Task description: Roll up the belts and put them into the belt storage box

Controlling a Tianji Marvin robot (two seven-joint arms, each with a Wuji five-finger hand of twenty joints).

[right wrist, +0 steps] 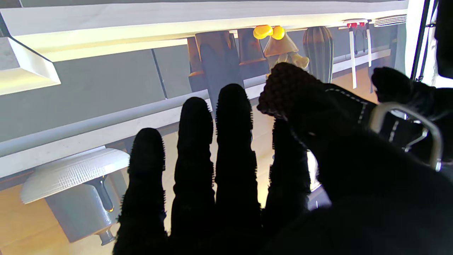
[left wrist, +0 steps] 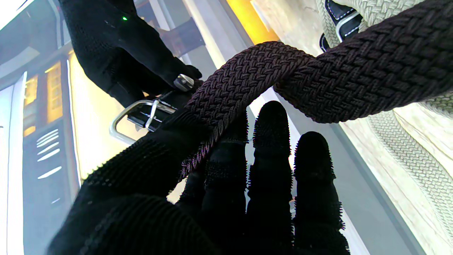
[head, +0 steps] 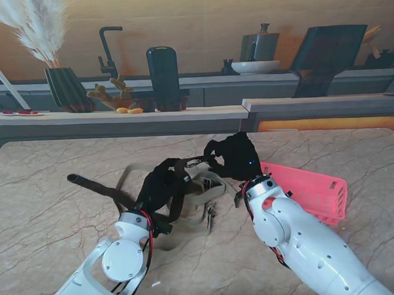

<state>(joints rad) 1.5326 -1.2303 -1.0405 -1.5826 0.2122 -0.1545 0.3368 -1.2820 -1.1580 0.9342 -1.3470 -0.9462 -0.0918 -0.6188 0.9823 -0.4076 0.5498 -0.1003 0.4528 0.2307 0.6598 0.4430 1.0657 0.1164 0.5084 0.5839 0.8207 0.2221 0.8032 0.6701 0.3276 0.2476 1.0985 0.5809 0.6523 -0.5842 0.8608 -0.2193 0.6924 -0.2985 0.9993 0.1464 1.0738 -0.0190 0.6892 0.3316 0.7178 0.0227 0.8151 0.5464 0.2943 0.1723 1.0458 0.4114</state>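
Observation:
A dark brown braided belt (head: 97, 188) trails from the table's left up into both black-gloved hands. My left hand (head: 161, 187) is shut on it; in the left wrist view the belt (left wrist: 336, 71) passes between thumb and index finger of that hand (left wrist: 247, 184). My right hand (head: 233, 156) holds the buckle end just beyond; the silver buckle (left wrist: 120, 120) shows under the right hand (left wrist: 116, 53). In the right wrist view the thumb of the right hand (right wrist: 219, 170) presses the stitched belt end (right wrist: 300, 88) beside the buckle (right wrist: 424, 124). The pink storage box (head: 330, 204) lies right of my right forearm.
A beige braided belt (head: 200, 213) lies loose on the marble table between the two arms, partly under the dark one, and also shows as the beige belt (left wrist: 403, 156) in the left wrist view. A counter with a vase, kettle and bowl runs behind the table's far edge.

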